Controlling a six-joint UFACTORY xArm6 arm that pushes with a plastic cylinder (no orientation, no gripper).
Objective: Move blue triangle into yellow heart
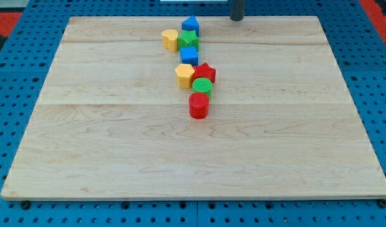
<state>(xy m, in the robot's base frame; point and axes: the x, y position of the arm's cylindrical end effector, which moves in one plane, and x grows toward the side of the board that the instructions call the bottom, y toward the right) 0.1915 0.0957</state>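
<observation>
The blue triangle (190,25) stands near the board's top edge, at the top of a line of blocks. The yellow heart (170,40) sits just below and to the left of it, touching or nearly touching a green block (188,40) on its right. My tip (237,19) is at the top edge of the board, to the right of the blue triangle and clearly apart from it. It touches no block.
Below the green block the line goes on: a blue cube (189,55), a yellow hexagon-like block (185,75), a red star (205,72), a green cylinder (202,86) and a red cylinder (198,106). The wooden board (117,157) lies on a blue perforated base.
</observation>
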